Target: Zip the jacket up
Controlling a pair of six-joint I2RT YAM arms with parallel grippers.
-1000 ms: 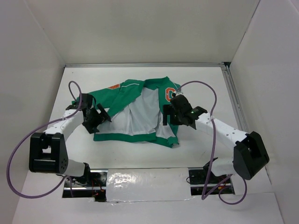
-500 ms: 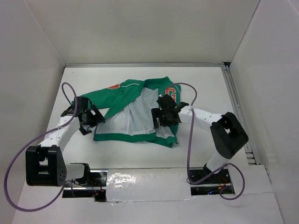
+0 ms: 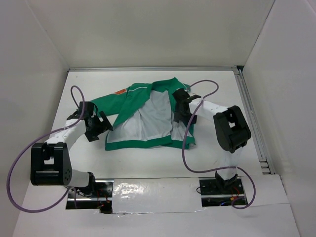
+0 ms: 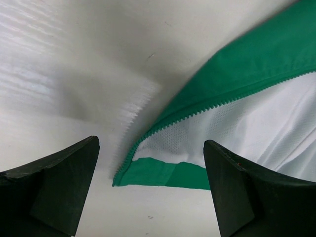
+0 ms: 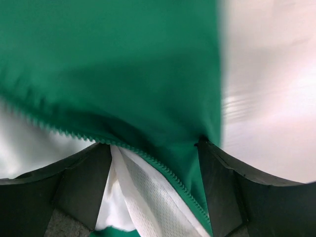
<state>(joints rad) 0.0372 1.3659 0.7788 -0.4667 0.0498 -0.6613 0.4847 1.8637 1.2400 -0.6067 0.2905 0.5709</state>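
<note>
**Unzipped jacket on the desk, both claws spread at its front edges**

Top view. A small green fabric jacket (image 3: 133,101) lies open in the middle of the white desk (image 3: 212,81). Its front panels are turned outward, so the white mesh lining (image 3: 148,121) faces up. One sleeve reaches toward the left of the frame, with an orange shoulder patch (image 3: 119,92) where it joins the body. The left claw (image 3: 102,124) sits left of centre, near the lower left corner of the garment. The right claw (image 3: 178,112) stands right of centre, over the right-hand front panel. A purple cable (image 3: 15,173) loops out from each arm.

Left wrist view. The left claw (image 4: 150,143) is spread and grips nothing, its two black fingers (image 4: 49,182) at the lower corners of the frame. Between them lies the hem corner of one front panel on the desk (image 4: 74,59). The panel is edged by a row of green zipper teeth (image 4: 197,111) that runs toward the upper right.

Right wrist view. The right claw (image 5: 154,143) is also spread. Green cloth of the jacket (image 5: 108,59) fills the upper frame. Its toothed edge (image 5: 148,155) passes down through the gap between the black fingers (image 5: 74,182). The cloth meets the tip of the finger at lower right, and nothing is pinched between the two. Bare desk (image 5: 266,74), blurred, shows at the right.
</note>
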